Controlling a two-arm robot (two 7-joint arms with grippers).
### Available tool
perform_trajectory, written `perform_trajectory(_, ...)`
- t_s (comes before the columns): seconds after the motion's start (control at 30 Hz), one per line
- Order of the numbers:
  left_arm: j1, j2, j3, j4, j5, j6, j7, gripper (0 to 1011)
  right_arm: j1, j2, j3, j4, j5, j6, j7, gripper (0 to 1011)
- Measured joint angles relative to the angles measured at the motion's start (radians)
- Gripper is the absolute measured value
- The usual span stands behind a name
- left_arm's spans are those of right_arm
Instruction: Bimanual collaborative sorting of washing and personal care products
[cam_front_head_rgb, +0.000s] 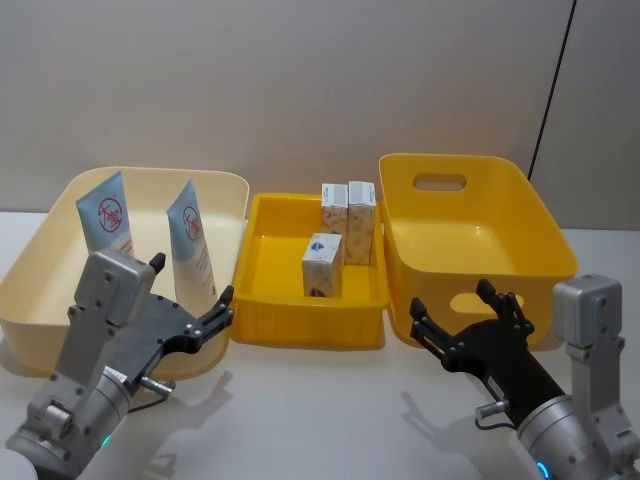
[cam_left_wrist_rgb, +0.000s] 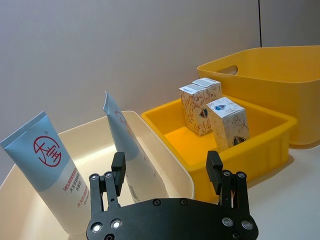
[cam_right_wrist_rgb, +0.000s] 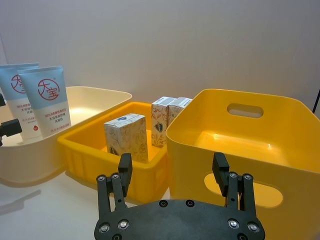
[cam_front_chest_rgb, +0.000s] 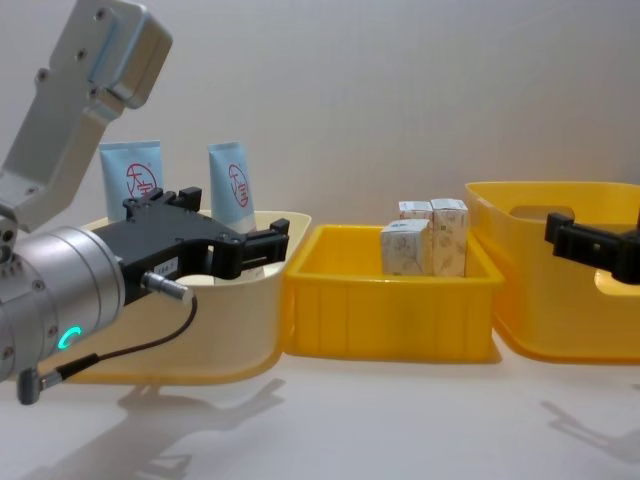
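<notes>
Three bins sat in a row toward the far edge of the white bench (cam_front_head_rgb: 320, 410). The cream bin (cam_front_head_rgb: 215, 174) was at the left end. Two tall squeeze tubes (cam_front_head_rgb: 105, 222) (cam_front_head_rgb: 192, 243) stood in it, side by side and leaning back a little. Each was light blue on top and white below, with a red ring mark and small print.

The low yellow tray (cam_front_head_rgb: 305, 325) was in the middle. It held three small cartons, whitish with a beige leafy print. Two cartons (cam_front_head_rgb: 334, 209) (cam_front_head_rgb: 360, 220) stood touching at the tray's back wall. The third carton (cam_front_head_rgb: 323, 264) stood in front of them, with a blue mark on top.

The big yellow bin (cam_front_head_rgb: 480, 200) was at the right end.

The left gripper (cam_front_head_rgb: 193, 282) hung at the cream bin's front wall. Its jaws were wide and held nothing. The right gripper (cam_front_head_rgb: 450, 297) hung at the big yellow bin's front wall, jaws wide too, holding nothing.
</notes>
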Motion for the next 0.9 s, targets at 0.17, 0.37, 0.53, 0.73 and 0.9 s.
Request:
perform_trajectory(0.17, 0.0, 0.0, 0.0, 0.0, 0.0, 0.0, 0.0, 1003, 0.0, 0.0, 0.0, 0.0, 0.0, 0.0, 0.0, 1001)
perform_trajectory(0.37, 0.0, 0.0, 0.0, 0.0, 0.0, 0.0, 0.0, 1003, 0.0, 0.0, 0.0, 0.0, 0.0, 0.0, 0.0, 1001)
perform_trajectory(0.53, 0.0, 0.0, 0.0, 0.0, 0.0, 0.0, 0.0, 1003, 0.0, 0.0, 0.0, 0.0, 0.0, 0.0, 0.0, 1001)
perform_trajectory(0.73, 0.0, 0.0, 0.0, 0.0, 0.0, 0.0, 0.0, 1003, 0.0, 0.0, 0.0, 0.0, 0.0, 0.0, 0.0, 1001)
perform_trajectory(0.9, 0.0, 0.0, 0.0, 0.0, 0.0, 0.0, 0.0, 1003, 0.0, 0.0, 0.0, 0.0, 0.0, 0.0, 0.0, 1001)
